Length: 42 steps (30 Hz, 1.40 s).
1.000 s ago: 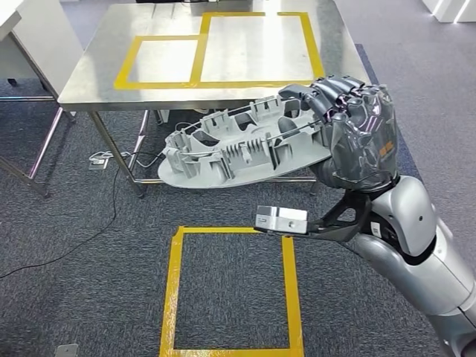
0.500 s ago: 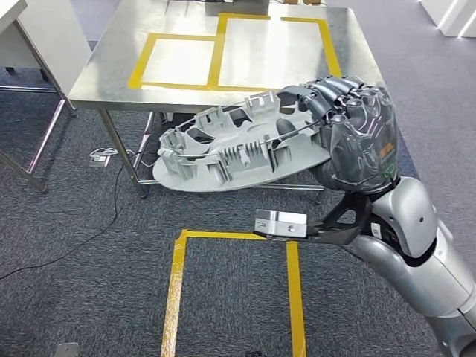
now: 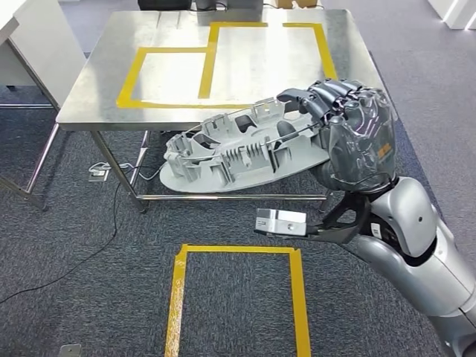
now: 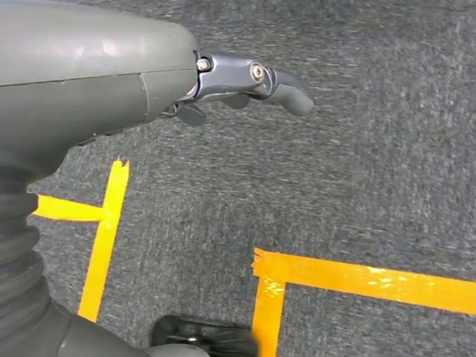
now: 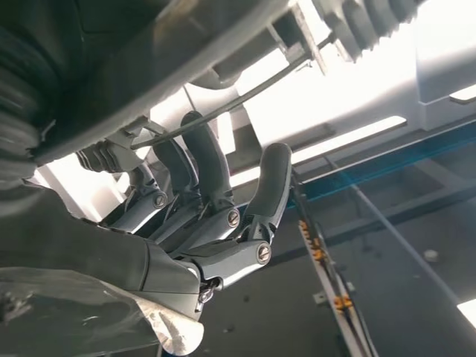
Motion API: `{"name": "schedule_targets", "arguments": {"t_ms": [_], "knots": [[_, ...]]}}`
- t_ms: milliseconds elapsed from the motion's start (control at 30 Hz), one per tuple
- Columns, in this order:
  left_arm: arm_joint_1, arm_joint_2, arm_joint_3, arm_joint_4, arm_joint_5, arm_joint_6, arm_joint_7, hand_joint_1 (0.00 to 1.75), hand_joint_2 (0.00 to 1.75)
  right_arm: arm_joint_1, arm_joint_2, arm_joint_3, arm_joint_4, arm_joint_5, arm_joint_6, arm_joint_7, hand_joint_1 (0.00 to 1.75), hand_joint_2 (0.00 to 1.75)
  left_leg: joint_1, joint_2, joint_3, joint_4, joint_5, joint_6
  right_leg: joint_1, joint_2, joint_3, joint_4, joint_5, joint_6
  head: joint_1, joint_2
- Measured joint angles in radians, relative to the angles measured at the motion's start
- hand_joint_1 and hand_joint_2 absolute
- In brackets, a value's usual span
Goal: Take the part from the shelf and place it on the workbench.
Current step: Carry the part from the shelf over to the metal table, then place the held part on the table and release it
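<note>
A long light-grey ribbed plastic part (image 3: 236,152) hangs in the air in front of the steel workbench (image 3: 90,100), level with its front edge. My right hand (image 3: 353,134) grips the part's right end, fingers curled over its rim. The right wrist view shows those dark fingers (image 5: 213,186) wrapped round the part's edge (image 5: 168,67). Yellow tape outlines (image 3: 204,63) mark two boxes on the bench top. My left hand (image 4: 112,67) hangs over the carpet and holds nothing, one finger stretched out.
A yellow tape square (image 3: 241,297) marks the grey carpet just before me. A white table (image 3: 33,44) stands at the left. A black cable (image 3: 106,223) and a socket box (image 3: 98,175) lie by the bench's left leg.
The whole view has shifted: the workbench and the floor square have slid lower in the picture, so the bench is nearer. The part stays gripped in my right hand.
</note>
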Motion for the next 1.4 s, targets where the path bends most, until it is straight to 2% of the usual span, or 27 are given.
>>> {"name": "schedule_targets", "arguments": {"t_ms": [33, 67, 133, 167, 200, 267, 333, 400, 467, 500, 533, 567, 633, 700, 800, 867, 933, 967, 1000, 1033, 1067, 1100, 1167, 1200, 1233, 1333, 1400], "knots": [[0.001, 0.000, 0.000, 0.000, 0.000, 0.000, 0.000, 0.00, 1.75, 0.001, 0.000, 0.001, 0.000, 0.000, 0.000, 0.000, 1.75, 1.75, 0.002, 0.000, -0.007, -0.022, -0.002, -0.002, -0.002, 0.001, 0.016, 0.000, -0.012, 0.002, 0.000, 0.000], [0.001, 0.001, 0.000, 0.000, -0.001, 0.000, 0.000, 0.00, 1.75, 0.002, 0.000, 0.001, 0.000, 0.000, 0.000, 0.000, 1.75, 1.75, 0.004, 0.001, -0.002, -0.069, 0.027, -0.004, -0.004, 0.001, 0.033, 0.000, -0.024, 0.005, 0.000, 0.000], [0.004, 0.001, 0.000, 0.000, -0.001, 0.000, 0.000, 0.00, 1.75, 0.003, 0.000, 0.002, 0.000, 0.000, 0.000, 0.000, 1.75, 1.75, 0.006, 0.006, 0.016, -0.194, 0.143, -0.003, -0.006, 0.001, 0.058, 0.003, -0.052, 0.017, -0.001, 0.000], [0.005, 0.001, 0.000, 0.000, -0.001, 0.000, 0.000, 0.00, 1.75, 0.002, 0.000, 0.003, 0.000, 0.000, 0.000, 0.000, 1.75, 1.75, 0.006, 0.008, 0.023, -0.239, 0.188, 0.002, -0.006, 0.002, 0.066, 0.005, -0.065, 0.025, -0.001, 0.000], [0.006, 0.001, 0.000, 0.000, -0.001, 0.000, 0.001, 0.00, 1.75, 0.002, 0.000, 0.003, 0.000, 0.000, 0.000, 0.000, 1.75, 1.75, 0.005, 0.009, 0.025, -0.264, 0.215, 0.009, -0.005, 0.004, 0.071, 0.006, -0.074, 0.033, -0.001, 0.000], [0.005, 0.001, 0.000, 0.000, -0.001, 0.000, 0.001, 0.00, 1.75, 0.001, 0.000, 0.003, 0.000, 0.000, 0.000, 0.000, 1.75, 1.75, 0.003, 0.006, 0.031, -0.268, 0.211, 0.028, -0.004, 0.005, 0.080, 0.009, -0.079, 0.047, 0.003, 0.000], [0.004, 0.001, 0.000, 0.000, -0.002, 0.000, 0.002, 0.00, 1.75, 0.000, 0.000, 0.002, -0.001, 0.000, 0.000, 0.000, 1.75, 1.75, 0.003, 0.003, 0.047, -0.270, 0.202, 0.045, -0.006, 0.005, 0.061, 0.051, -0.080, 0.055, 0.008, 0.000], [0.002, 0.001, 0.000, 0.000, -0.002, 0.000, 0.002, 0.00, 1.75, 0.001, 0.000, 0.002, -0.001, 0.000, 0.000, 0.000, 1.75, 1.75, 0.003, 0.001, 0.063, -0.271, 0.187, 0.057, -0.005, 0.004, -0.007, 0.160, -0.109, 0.059, 0.011, 0.000], [0.002, 0.001, 0.000, 0.000, -0.003, 0.000, 0.002, 0.00, 1.75, 0.002, 0.000, 0.002, 0.000, 0.000, 0.000, 0.001, 1.75, 1.75, -0.002, -0.001, 0.079, -0.271, 0.169, 0.062, -0.003, 0.004, -0.094, 0.269, -0.163, 0.058, 0.012, 0.000], [0.003, 0.002, 0.000, 0.000, -0.004, 0.000, 0.002, 0.00, 1.75, 0.004, 0.000, 0.002, 0.000, 0.000, 0.000, 0.001, 1.75, 1.75, -0.005, -0.003, 0.090, -0.271, 0.158, 0.064, -0.002, 0.004, -0.125, 0.291, -0.179, 0.055, 0.013, 0.000], [0.003, 0.002, 0.000, 0.000, -0.005, 0.000, 0.002, 0.00, 1.75, 0.005, 0.000, 0.002, 0.000, 0.000, 0.000, 0.001, 1.75, 1.75, -0.009, -0.005, 0.105, -0.271, 0.147, 0.065, 0.000, 0.004, -0.141, 0.281, -0.176, 0.049, 0.013, 0.000], [0.004, 0.002, 0.000, 0.000, -0.007, 0.000, 0.002, 0.00, 1.75, 0.006, -0.001, 0.002, 0.000, 0.000, 0.000, 0.001, 1.75, 1.75, -0.013, -0.006, 0.121, -0.271, 0.135, 0.066, 0.004, 0.005, -0.142, 0.241, -0.148, 0.042, 0.013, 0.000], [0.004, -0.001, 0.000, 0.000, -0.010, 0.000, 0.002, 0.00, 1.75, 0.009, -0.002, 0.002, 0.001, 0.000, 0.000, 0.001, 1.75, 1.75, -0.018, -0.008, 0.152, -0.271, 0.111, 0.065, 0.016, 0.006, -0.127, 0.124, -0.039, 0.019, 0.009, 0.000], [0.002, -0.004, 0.000, 0.000, -0.012, 0.000, 0.002, 0.00, 1.75, 0.009, -0.002, 0.003, 0.001, 0.000, 0.001, 0.001, 1.75, 1.75, -0.018, -0.008, 0.168, -0.278, 0.095, 0.059, 0.027, 0.009, -0.113, 0.048, 0.037, 0.003, 0.004, 0.000], [0.000, -0.004, 0.000, 0.000, -0.013, -0.001, 0.005, 0.00, 1.75, 0.006, -0.003, 0.001, 0.002, 0.000, 0.002, 0.003, 1.75, 1.75, -0.015, -0.007, 0.183, -0.286, 0.091, 0.043, 0.030, 0.012, -0.080, 0.014, 0.040, -0.003, 0.003, 0.000], [-0.004, -0.006, -0.001, 0.000, -0.014, -0.001, 0.004, 0.00, 1.75, 0.006, -0.004, 0.000, 0.002, 0.000, 0.003, 0.004, 1.75, 1.75, -0.016, -0.006, 0.169, -0.239, 0.091, 0.032, 0.021, 0.009, -0.047, -0.006, 0.032, -0.008, 0.001, 0.000], [-0.005, -0.006, -0.001, 0.000, -0.014, -0.001, 0.003, 0.00, 1.75, 0.007, -0.005, 0.000, 0.002, 0.000, 0.004, 0.004, 1.75, 1.75, -0.011, -0.003, 0.101, -0.122, 0.065, 0.019, 0.015, 0.006, -0.018, -0.014, 0.017, -0.011, -0.003, 0.000], [-0.004, -0.004, -0.001, 0.000, -0.014, -0.001, 0.003, 0.00, 1.75, 0.008, -0.005, 0.001, 0.003, 0.000, 0.005, 0.004, 1.75, 1.75, -0.006, -0.003, 0.060, -0.064, 0.039, 0.013, 0.013, 0.006, -0.006, -0.015, 0.007, -0.011, -0.004, 0.000], [-0.002, -0.003, -0.001, 0.000, -0.014, -0.001, 0.003, 0.00, 1.75, 0.009, -0.005, 0.002, 0.003, 0.000, 0.006, 0.004, 1.75, 1.75, -0.002, -0.003, 0.027, -0.026, 0.015, 0.007, 0.011, 0.006, 0.008, -0.015, -0.004, -0.011, -0.004, 0.000], [-0.001, -0.003, -0.001, 0.000, -0.014, -0.001, 0.003, 0.00, 1.75, 0.009, -0.005, 0.003, 0.004, 0.000, 0.007, 0.004, 1.75, 1.75, 0.001, -0.002, 0.006, -0.017, 0.004, 0.003, 0.008, 0.007, 0.023, -0.015, -0.016, -0.009, -0.004, 0.000], [0.000, -0.002, -0.001, 0.000, -0.015, -0.001, 0.003, 0.00, 1.75, 0.009, -0.005, 0.004, 0.004, 0.000, 0.008, 0.003, 1.75, 1.75, 0.005, -0.001, 0.000, -0.041, 0.017, -0.001, 0.005, 0.007, 0.041, -0.015, -0.029, -0.006, -0.004, 0.000], [0.000, -0.002, -0.001, 0.000, -0.015, -0.001, 0.003, 0.00, 1.75, 0.009, -0.005, 0.006, 0.005, 0.000, 0.010, 0.003, 1.75, 1.75, 0.007, 0.000, 0.005, -0.093, 0.055, -0.004, 0.003, 0.007, 0.059, -0.015, -0.043, -0.001, -0.004, 0.000], [0.002, -0.001, -0.001, 0.000, -0.015, -0.002, 0.003, 0.00, 1.75, 0.010, -0.005, 0.008, 0.007, 0.000, 0.012, 0.003, 1.75, 1.75, 0.011, 0.005, 0.020, -0.216, 0.168, -0.005, 0.000, 0.008, 0.086, -0.013, -0.072, 0.013, -0.006, 0.000], [0.004, 0.000, -0.001, 0.000, -0.015, -0.002, 0.004, 0.00, 1.75, 0.009, -0.005, 0.009, 0.008, 0.000, 0.013, 0.003, 1.75, 1.75, 0.009, 0.006, 0.025, -0.254, 0.204, -0.001, 0.000, 0.009, 0.092, -0.013, -0.085, 0.021, -0.005, 0.000], [0.005, 0.000, -0.001, 0.000, -0.015, -0.003, 0.004, 0.00, 1.75, 0.008, -0.005, 0.010, 0.009, 0.000, 0.014, 0.003, 1.75, 1.75, 0.007, 0.006, 0.026, -0.272, 0.220, 0.006, 0.000, 0.011, 0.098, -0.013, -0.091, 0.029, -0.005, 0.000], [0.003, -0.001, -0.001, 0.000, -0.017, -0.004, 0.004, 0.00, 1.75, 0.004, -0.005, 0.008, 0.010, 0.000, 0.015, 0.003, 1.75, 1.75, 0.006, 0.003, 0.047, -0.280, 0.202, 0.034, -0.003, 0.010, 0.108, -0.004, -0.094, 0.047, -0.002, 0.000], [0.000, -0.001, -0.001, 0.000, -0.019, -0.004, 0.003, 0.00, 1.75, 0.001, -0.006, 0.006, 0.010, -0.001, 0.015, 0.003, 1.75, 1.75, 0.008, 0.000, 0.072, -0.288, 0.191, 0.049, -0.004, 0.008, 0.064, 0.076, -0.111, 0.051, 0.001, 0.000]]}}
